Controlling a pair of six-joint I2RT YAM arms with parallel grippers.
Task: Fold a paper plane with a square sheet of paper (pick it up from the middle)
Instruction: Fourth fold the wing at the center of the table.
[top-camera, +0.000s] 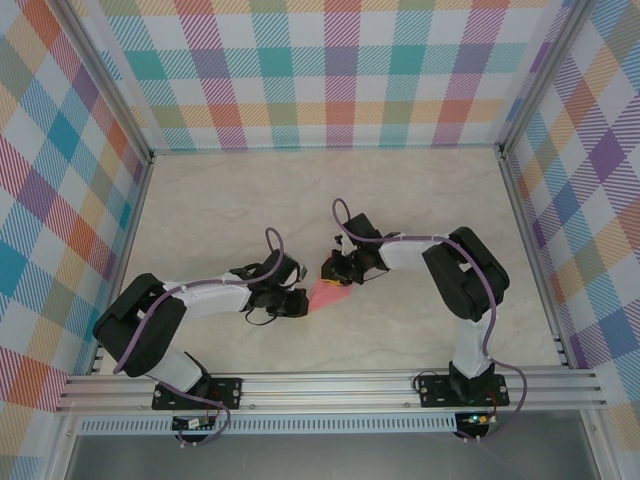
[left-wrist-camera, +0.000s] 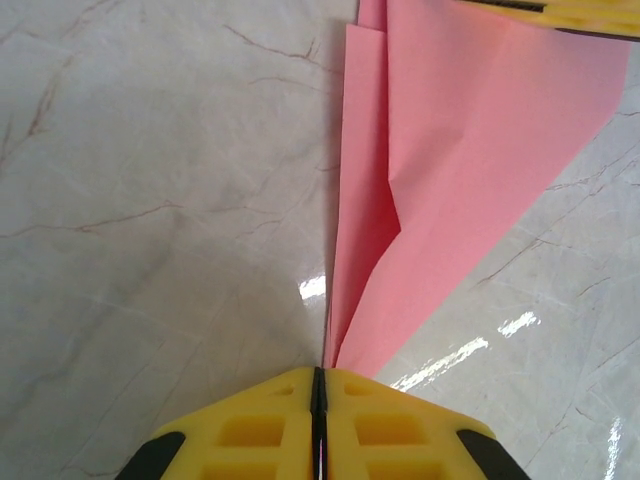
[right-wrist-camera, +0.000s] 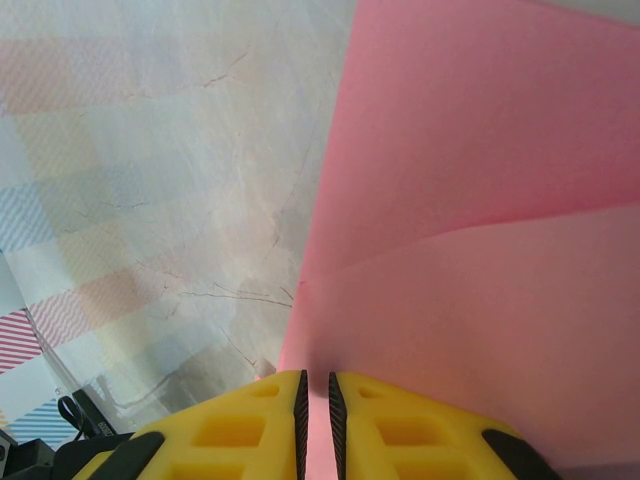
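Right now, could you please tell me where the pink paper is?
In the top view the folded pink paper is near the middle of the table: the left pincer is at its narrow tip, the right pincer on its wider end.

Creased salmon-pink paper plane (top-camera: 328, 295), narrowing to a point.

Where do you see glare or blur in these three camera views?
Left wrist view: sharp, with white glare streaks on the glossy table beside the pink paper. Right wrist view: the table behind the paper looks washed-out and soft. Top view: even light, no harsh shadows.
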